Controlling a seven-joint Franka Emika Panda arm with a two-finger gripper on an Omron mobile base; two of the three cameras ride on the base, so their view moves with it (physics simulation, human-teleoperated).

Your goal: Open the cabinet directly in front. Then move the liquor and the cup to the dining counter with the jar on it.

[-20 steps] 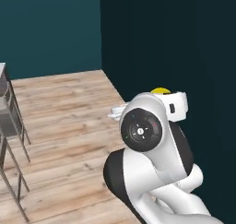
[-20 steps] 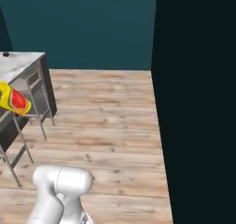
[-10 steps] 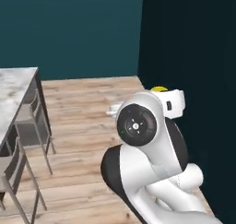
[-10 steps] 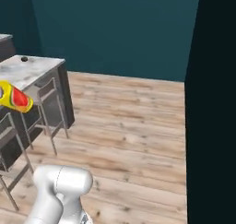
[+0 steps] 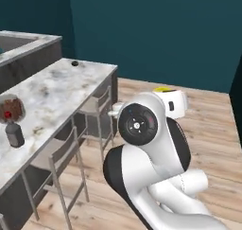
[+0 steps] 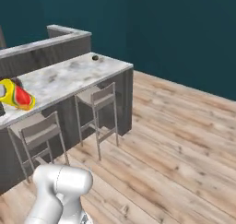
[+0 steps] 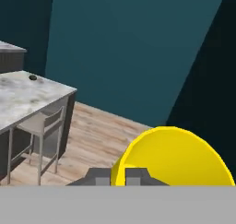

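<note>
Jaws clenched on the rim of the small bright yellow cup (image 7: 173,156). Red-capped glass bottle (image 5: 13,132) stands beside squat jar (image 5: 12,109) on marbled tabletop (image 5: 56,89).

One yellow cup (image 7: 173,156), one liquor bottle (image 5: 14,134), one jar (image 5: 11,109), three stools (image 6: 97,98), one dining counter (image 6: 69,75)

1. Left base view sits behind the arm, facing forward-left across the dining counter (image 5: 71,82) to the teal wall.
2. Right base view shares that counter, seen farther off.
3. Hand view looks close over the cup (image 7: 173,156).
</note>
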